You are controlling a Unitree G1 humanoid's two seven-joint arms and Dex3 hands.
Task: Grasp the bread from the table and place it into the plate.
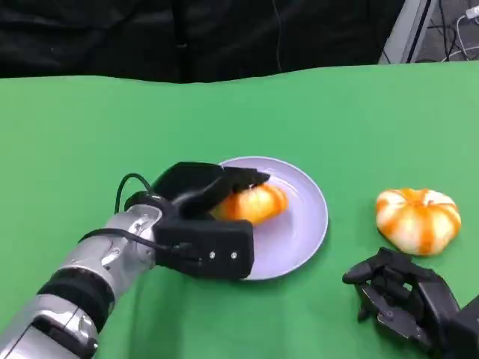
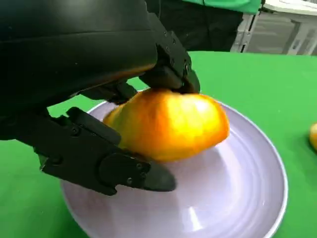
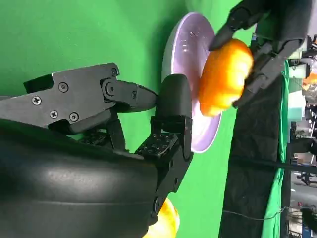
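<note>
**Head view: bread held over the plate**

Head view looks down on a green table (image 1: pixel 90 127) that runs back to a black curtain (image 1: pixel 187 37); at the far right corner a pale frame and some cables (image 1: pixel 449 34) show beyond the edge.

The bread (image 1: pixel 253 203) is a rounded orange-and-cream bun, glossy on its crust, darker orange along one side (the left wrist view shows the shine best (image 2: pixel 168 124)). It sits over the left part of the lilac plate (image 1: pixel 299 224), a shallow round dish with a raised rim. Whether the bun's underside touches the plate or hangs just above it cannot be told. A second bread (image 1: pixel 418 219), striped orange and white, lies on the table to the right of the plate, apart from it.

The left hand (image 1: pixel 202 217) reaches in from the lower left on its silver forearm and grips the bread, fingers (image 2: pixel 171 69) over the top and a lower digit beneath its near side. The right hand (image 1: pixel 404 295) rests low at the lower right, near the second bread but not touching it, holding nothing, fingers (image 3: pixel 124 94) curled and nearly closed.
</note>
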